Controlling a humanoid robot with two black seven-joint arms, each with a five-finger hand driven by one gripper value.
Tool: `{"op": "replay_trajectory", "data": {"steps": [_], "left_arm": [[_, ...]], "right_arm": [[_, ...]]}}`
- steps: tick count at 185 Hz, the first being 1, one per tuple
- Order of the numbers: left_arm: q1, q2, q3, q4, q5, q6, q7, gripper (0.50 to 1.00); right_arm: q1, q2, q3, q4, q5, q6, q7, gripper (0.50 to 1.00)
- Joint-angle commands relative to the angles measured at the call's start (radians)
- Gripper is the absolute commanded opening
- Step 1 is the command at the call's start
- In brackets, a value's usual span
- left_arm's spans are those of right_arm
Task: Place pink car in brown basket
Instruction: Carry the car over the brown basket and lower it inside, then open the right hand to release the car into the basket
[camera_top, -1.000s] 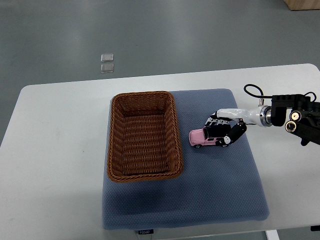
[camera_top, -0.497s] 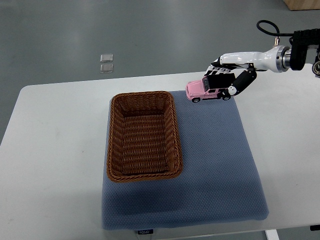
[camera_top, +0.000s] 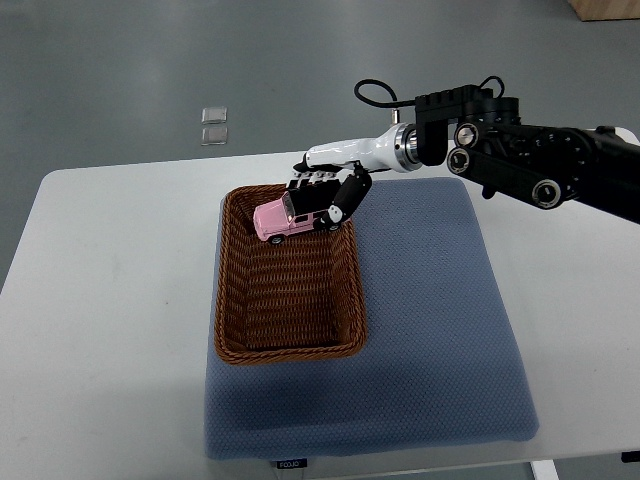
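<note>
My right hand (camera_top: 318, 198) is shut on the pink car (camera_top: 280, 219), with its black fingers over the car's rear and roof. The car hangs slightly tilted over the far end of the brown wicker basket (camera_top: 230, 300), its nose pointing left. The basket is rectangular and holds nothing else. My right arm (camera_top: 520, 160) reaches in from the right edge, above the table's far side. The left arm does not show.
The basket stands on the left part of a blue-grey mat (camera_top: 440, 330) that covers the middle of the white table (camera_top: 110, 300). Two small clear squares (camera_top: 213, 125) lie on the grey floor beyond the table.
My right hand lifted the pink car off the mat, swung it up and to the far side, then carried it left until it hangs over the basket's far end.
</note>
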Motion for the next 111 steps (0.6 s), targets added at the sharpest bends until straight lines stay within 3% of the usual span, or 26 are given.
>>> {"op": "replay_trajectory", "data": {"steps": [1, 39, 53, 71, 86, 94, 111], "left_arm": [[0.000, 0.000, 0.000, 0.000, 0.001, 0.000, 0.000, 1.000], [0.000, 0.000, -0.001, 0.000, 0.001, 0.000, 0.000, 1.000], [0.000, 0.000, -0.001, 0.000, 0.001, 0.000, 0.000, 1.000], [0.000, 0.000, -0.003, 0.000, 0.001, 0.000, 0.000, 1.000], [0.000, 0.000, -0.003, 0.002, -0.001, 0.000, 0.000, 1.000], [0.000, 0.000, -0.001, 0.003, 0.001, 0.000, 0.000, 1.000], [0.000, 0.000, -0.001, 0.003, 0.001, 0.000, 0.000, 1.000]], "right_arm": [[-0.008, 0.061, -0.025, -0.042, 0.000, -0.017, 0.001, 0.500], [-0.042, 0.107, -0.025, -0.077, 0.000, -0.031, 0.003, 0.500], [-0.045, 0.109, -0.026, -0.080, 0.000, -0.039, 0.004, 0.547], [-0.065, 0.115, -0.025, -0.086, 0.000, -0.040, 0.006, 0.719], [-0.071, 0.115, -0.025, -0.088, 0.000, -0.040, 0.006, 0.827], [-0.077, 0.115, -0.023, -0.088, 0.000, -0.040, 0.006, 0.866], [-0.080, 0.113, -0.020, -0.088, 0.001, -0.040, 0.006, 0.897]]}}
